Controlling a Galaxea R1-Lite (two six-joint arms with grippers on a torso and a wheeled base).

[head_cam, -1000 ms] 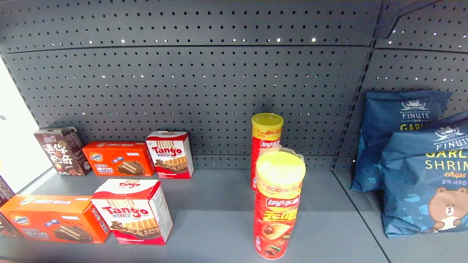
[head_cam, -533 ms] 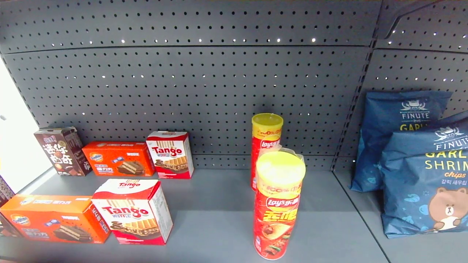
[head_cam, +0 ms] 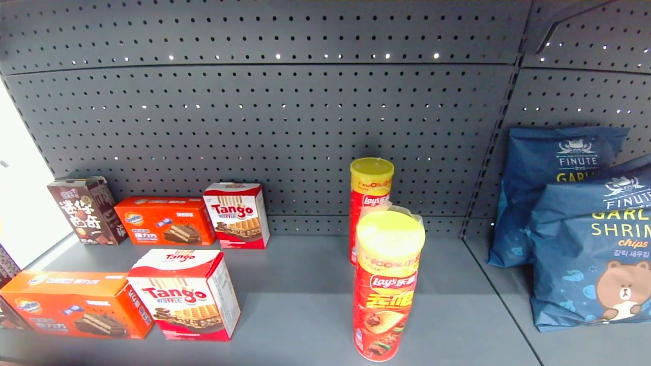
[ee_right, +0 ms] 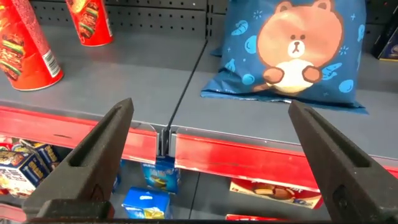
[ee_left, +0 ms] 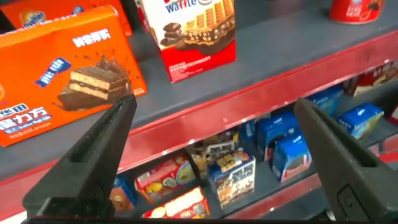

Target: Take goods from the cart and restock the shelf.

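Black plastic fingers (ee_left: 99,155) of the left hand (ee_left: 214,104) were spread wide and gripped nothing. The hand hung before the red front edge of the shelf (head_cam: 305,305), near an orange wafer box (ee_left: 62,68). The right hand (ee_right: 210,107) was equally wide open and empty, near the blue shrimp-chips bag (ee_right: 298,50). A red chip canister (head_cam: 386,295) stood upright on the shelf, a second canister (head_cam: 370,193) just behind it.

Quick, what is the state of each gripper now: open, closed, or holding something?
Left gripper: open, holding nothing.
Right gripper: open, holding nothing.
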